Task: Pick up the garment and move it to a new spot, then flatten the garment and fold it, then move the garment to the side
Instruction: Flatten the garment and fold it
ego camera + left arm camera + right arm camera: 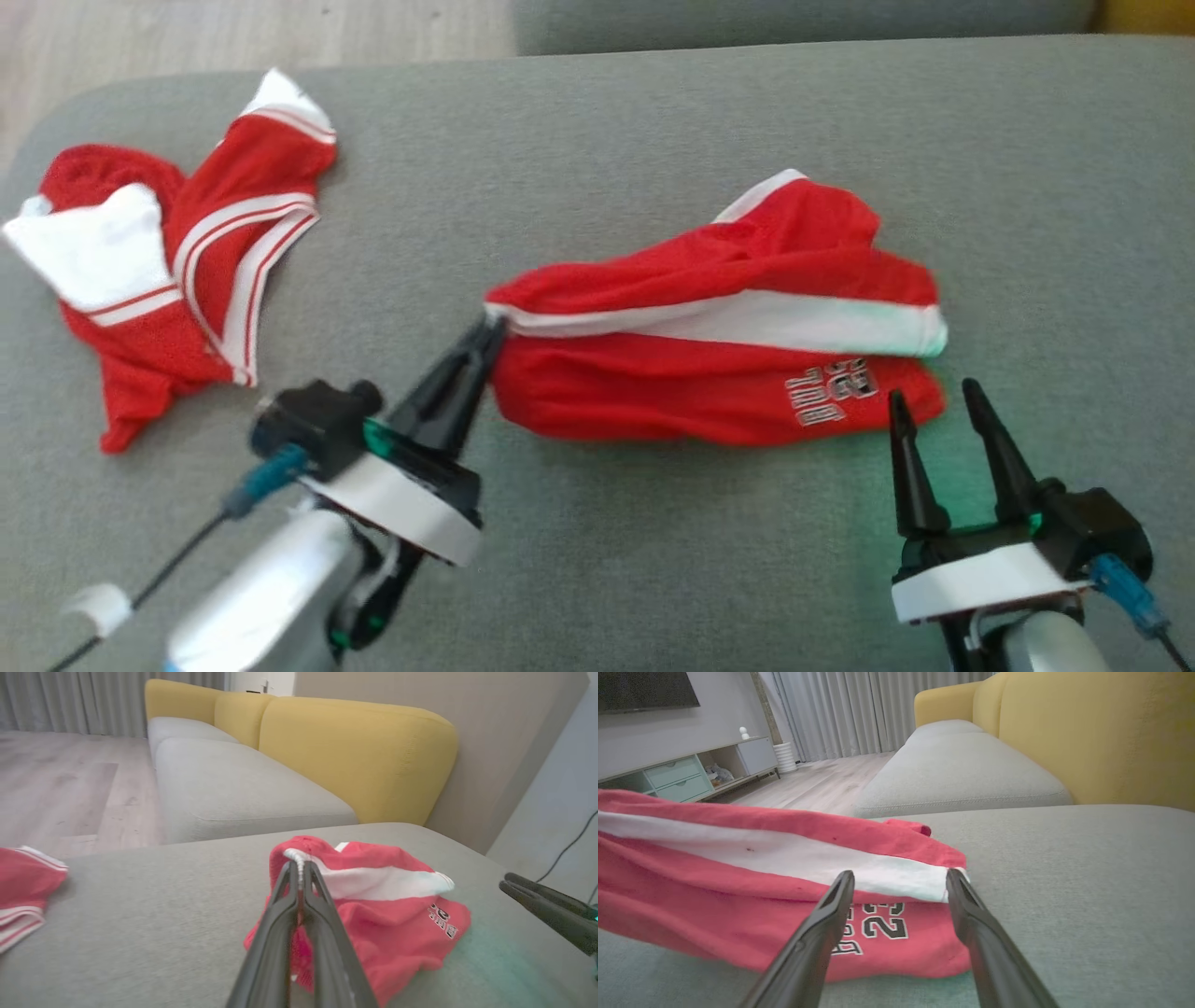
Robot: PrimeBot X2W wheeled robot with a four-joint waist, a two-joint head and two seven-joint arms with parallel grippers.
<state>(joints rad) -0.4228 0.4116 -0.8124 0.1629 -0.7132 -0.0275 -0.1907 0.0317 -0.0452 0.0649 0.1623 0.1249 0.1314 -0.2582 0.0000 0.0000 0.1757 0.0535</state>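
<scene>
Lying across the middle of the grey seat cushion (653,121), a little right of centre: the red shorts (709,392), bunched lengthwise from left to right, with a white stripe (747,322) along the upper fold and pale lettering near the right end. For the left arm: reaching in from the near left, pale forearm (271,588) slanting up and to the right, wrist turned so as to point the fingers far and right, at the left end of the shorts. At the left gripper (492,329): fingers pressed together, pinched on the white-banded edge at that left end. From the left wrist, clamped on a ribbed white hem (294,853), with the cloth drawn up into a small peak there. For the right arm: coming up from the near right, wrist roughly upright, fingers pointing toward the far side. At the right gripper (934,392): jaws spread wide, tips at the near right corner of the shorts; touching the cloth or not, cannot tell. From the right wrist, fingers apart on either side of the stripe's end, above the printed number 23 (882,926). At the far left of the cushion, well apart from the shorts: a second red and white garment (177,271), crumpled. Beyond the cushion: a yellow sofa back (355,756) and a wood floor (56,788).
</scene>
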